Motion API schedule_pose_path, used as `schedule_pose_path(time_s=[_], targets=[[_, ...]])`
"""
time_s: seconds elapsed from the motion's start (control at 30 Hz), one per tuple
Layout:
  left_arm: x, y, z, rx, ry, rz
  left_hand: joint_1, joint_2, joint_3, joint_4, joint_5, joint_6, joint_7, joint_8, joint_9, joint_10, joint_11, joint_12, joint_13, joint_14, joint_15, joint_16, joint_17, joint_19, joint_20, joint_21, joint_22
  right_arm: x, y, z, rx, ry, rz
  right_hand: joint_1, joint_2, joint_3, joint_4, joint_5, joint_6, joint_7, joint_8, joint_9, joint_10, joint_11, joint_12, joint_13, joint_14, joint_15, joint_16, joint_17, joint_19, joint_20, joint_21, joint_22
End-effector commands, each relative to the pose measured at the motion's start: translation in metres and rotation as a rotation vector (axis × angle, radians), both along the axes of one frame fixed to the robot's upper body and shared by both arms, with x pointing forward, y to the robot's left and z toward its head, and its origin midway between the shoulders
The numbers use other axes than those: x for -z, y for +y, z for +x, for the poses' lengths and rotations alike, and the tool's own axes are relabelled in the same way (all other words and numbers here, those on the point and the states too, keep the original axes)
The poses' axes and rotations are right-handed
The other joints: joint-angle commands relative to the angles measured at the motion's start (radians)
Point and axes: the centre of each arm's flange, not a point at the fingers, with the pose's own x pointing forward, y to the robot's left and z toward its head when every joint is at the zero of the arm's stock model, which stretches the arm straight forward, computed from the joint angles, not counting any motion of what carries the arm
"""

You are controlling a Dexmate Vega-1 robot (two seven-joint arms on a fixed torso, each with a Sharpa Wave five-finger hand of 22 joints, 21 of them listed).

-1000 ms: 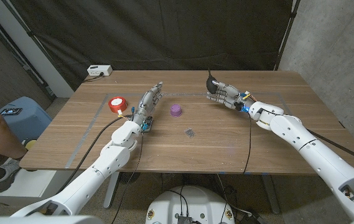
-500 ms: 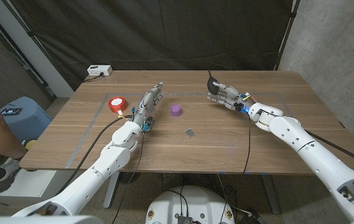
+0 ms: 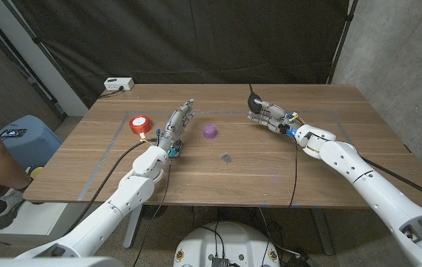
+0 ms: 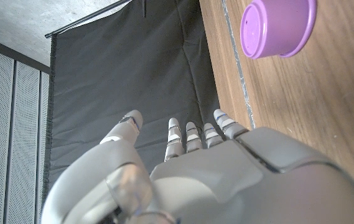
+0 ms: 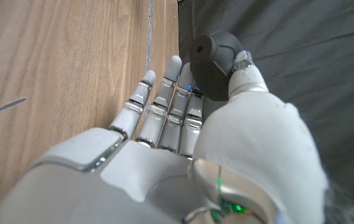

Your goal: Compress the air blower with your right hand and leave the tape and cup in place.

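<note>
Head view gives the whole layout: wooden table (image 3: pixel 270 167) in front of a black curtain (image 3: pixel 196 37), both arms coming in from the bottom corners. Right hand (image 3: pixel 268 113) is out at the far side of the table, thumb and fingertips pinching the black blower (image 3: pixel 253 102), whose thin nozzle sticks up against the curtain. So that hand is gripping the blower. From up there you can't really see how the fingers sit on it, it's just a dark lump at the fingertips.

Right wrist view fills that in: the blower (image 5: pixel 216 62) sits between the thumb and the other fingers (image 5: pixel 164 99), thumb tip pressed on the bulb's side, round end facing the camera, table edge running beside it. How far the bulb is squashed isn't clear from either view.

Left hand (image 3: pixel 175 124) stands near the table's middle-left, fingers stretched out and slightly apart, holding nothing. Left wrist view shows the same hand (image 4: pixel 214 180) from behind, fingers straight, pointing at the curtain.

Red tape roll (image 3: pixel 140 123) lies just to the left of the left hand, apart from it. Purple cup (image 3: pixel 210 132) sits upside down just to its right, between the two hands. Left wrist view catches the cup (image 4: pixel 279 27) up close on the wood, well apart from the fingertips.

White power strip (image 3: pixel 118 84) sits at the far left corner.
</note>
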Motion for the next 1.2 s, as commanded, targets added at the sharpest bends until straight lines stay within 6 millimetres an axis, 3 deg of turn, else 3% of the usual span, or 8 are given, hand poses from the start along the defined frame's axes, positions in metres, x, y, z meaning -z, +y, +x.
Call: schedule_pose_path(time_s=[0.03,0.43,1.2], targets=[[0.001,0.009,-0.007,-0.009,-0.006,0.004,0.013,0.0,0.001,0.008,0.007,0.008,-0.002,-0.003,0.002,0.01,-0.003,0.002,0.006,0.002,0.003,0.0,0.003,0.002,0.007,0.0,0.004,0.004,0.008,0.0,0.008,0.007,0.033,0.021,-0.002,0.009,-0.005,0.01,0.016,-0.004,0.009,0.005,0.02,-0.007,0.01,0.003,0.021,-0.083,0.006,0.002,0.007,-0.004,0.005,0.005],[0.004,0.023,-0.013,-0.024,-0.004,-0.002,0.013,0.0,0.0,0.009,0.006,0.008,-0.003,-0.003,0.003,0.012,-0.002,0.002,0.006,0.003,0.004,0.0,0.003,0.002,0.008,0.0,0.004,0.006,0.02,0.005,0.006,0.016,0.052,0.041,-0.002,0.013,-0.005,0.012,0.046,-0.015,0.021,0.01,0.053,-0.021,0.017,-0.002,0.043,-0.098,0.011,0.008,0.016,-0.016,0.006,0.005],[0.006,0.029,-0.011,-0.006,-0.001,-0.003,0.014,0.0,-0.001,0.009,0.007,0.008,-0.004,-0.004,0.003,0.012,-0.001,0.002,0.006,0.003,0.003,0.0,0.003,0.003,0.008,0.001,0.004,0.001,0.031,0.01,0.023,0.033,0.055,0.069,0.002,0.015,-0.001,0.009,0.112,-0.032,0.04,0.008,0.127,-0.047,0.023,-0.029,0.074,-0.123,0.024,0.026,0.031,-0.039,0.007,0.005]])
